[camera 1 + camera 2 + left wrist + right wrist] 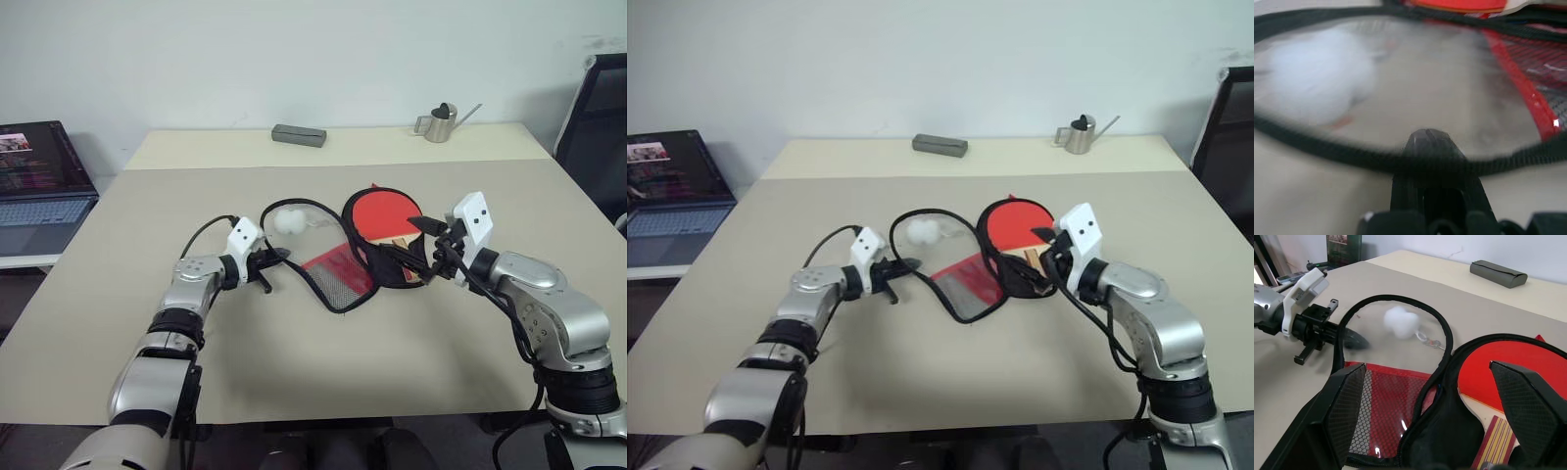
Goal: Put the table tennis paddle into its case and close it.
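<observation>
Two halves of the case (338, 279) lie spread open on the table (294, 382) in front of me, the red mesh-panelled flap folded out toward my left and the black half to my right, with the table tennis paddle (384, 217) already resting in that black half, its red face up and its striped wooden handle pointing back toward my right gripper (431, 250). My right gripper hangs over the handle end with its fingers spread wide and nothing between them. My left gripper (274, 258) has its fingers pressed together, tips right at the black zipper edge of the loose flap; I cannot tell whether any of the edge is pinched between them, so I take it as closed on nothing. The white pom-pom pull (288, 221) lies inside the loop of that zipper edge, near my left fingertips. I judge the paddle stiff and light, with a face too slick for my pads, so the handle is where I would hold it steady. The case looks soft and floppy: it will sag and fold where I lift it, so I would take the flap by its firm zipper rim, fold it across the blade, then draw the pull round the edge.
</observation>
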You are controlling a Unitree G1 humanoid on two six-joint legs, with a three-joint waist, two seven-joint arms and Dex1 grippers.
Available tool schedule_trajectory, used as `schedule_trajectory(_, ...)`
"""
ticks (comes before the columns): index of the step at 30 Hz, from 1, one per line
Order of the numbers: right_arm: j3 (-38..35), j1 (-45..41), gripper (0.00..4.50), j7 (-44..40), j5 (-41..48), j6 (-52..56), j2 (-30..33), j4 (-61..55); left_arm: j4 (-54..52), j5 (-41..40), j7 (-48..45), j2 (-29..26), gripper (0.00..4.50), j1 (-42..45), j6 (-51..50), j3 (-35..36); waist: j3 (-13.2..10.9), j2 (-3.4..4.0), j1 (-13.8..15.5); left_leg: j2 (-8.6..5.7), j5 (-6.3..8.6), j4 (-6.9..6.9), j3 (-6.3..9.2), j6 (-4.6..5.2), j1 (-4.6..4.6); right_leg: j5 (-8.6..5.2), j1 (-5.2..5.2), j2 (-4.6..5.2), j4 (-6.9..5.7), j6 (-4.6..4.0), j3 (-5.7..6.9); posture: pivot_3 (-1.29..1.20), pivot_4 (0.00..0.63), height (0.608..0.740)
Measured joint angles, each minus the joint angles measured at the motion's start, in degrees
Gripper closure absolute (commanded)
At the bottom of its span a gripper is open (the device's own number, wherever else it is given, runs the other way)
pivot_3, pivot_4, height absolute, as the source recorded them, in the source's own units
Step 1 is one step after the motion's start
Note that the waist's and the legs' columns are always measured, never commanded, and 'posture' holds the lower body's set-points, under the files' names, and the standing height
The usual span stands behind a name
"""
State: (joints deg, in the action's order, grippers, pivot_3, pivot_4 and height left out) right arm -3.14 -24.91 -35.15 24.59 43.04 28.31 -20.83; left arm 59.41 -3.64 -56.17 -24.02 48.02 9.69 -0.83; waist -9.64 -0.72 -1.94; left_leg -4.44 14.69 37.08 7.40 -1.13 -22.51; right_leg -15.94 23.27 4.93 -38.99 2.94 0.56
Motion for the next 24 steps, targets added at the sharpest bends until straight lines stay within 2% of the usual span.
schedule_trajectory(6,-0.6,2.0,0.10,1.1,1.2,0.3,0.7,-1.7,0.9,-0.4,-4.6,3.0,4.50,7.1,0.0,0.0,0.0,-0.07,0.1,-0.04,-0.01,0.07,0.03,-0.01,-0.07,0.01,-0.01,0.00,0.00,0.02,0.04,0.00,0.150,0.740)
schedule_trajectory(13,-2.6,4.1,0.10,2.8,2.4,1.6,1.0,-4.5,6.5,0.5,-5.3,8.7,4.50,16.8,0.3,-0.5,-0.1,-0.17,0.0,-0.04,0.00,0.10,0.02,0.00,-0.09,0.01,-0.01,0.00,0.01,0.04,0.05,0.00,0.150,0.740)
schedule_trajectory(17,-3.0,5.4,0.00,3.6,3.3,2.4,1.3,-5.9,9.1,2.0,-3.8,11.7,3.60,19.7,0.6,-1.3,-0.1,-0.19,-0.1,-0.02,0.00,0.09,0.01,0.01,-0.08,0.01,-0.01,-0.02,0.00,0.04,0.04,0.00,0.150,0.740)
schedule_trajectory(24,-5.3,6.9,0.00,5.3,4.3,3.5,2.5,-7.3,13.6,5.4,2.4,15.0,1.04,20.0,1.0,-2.4,-0.1,-0.26,-0.1,-0.03,0.00,0.10,0.02,0.01,-0.08,0.01,-0.01,-0.02,-0.01,0.04,0.04,0.00,0.150,0.740)
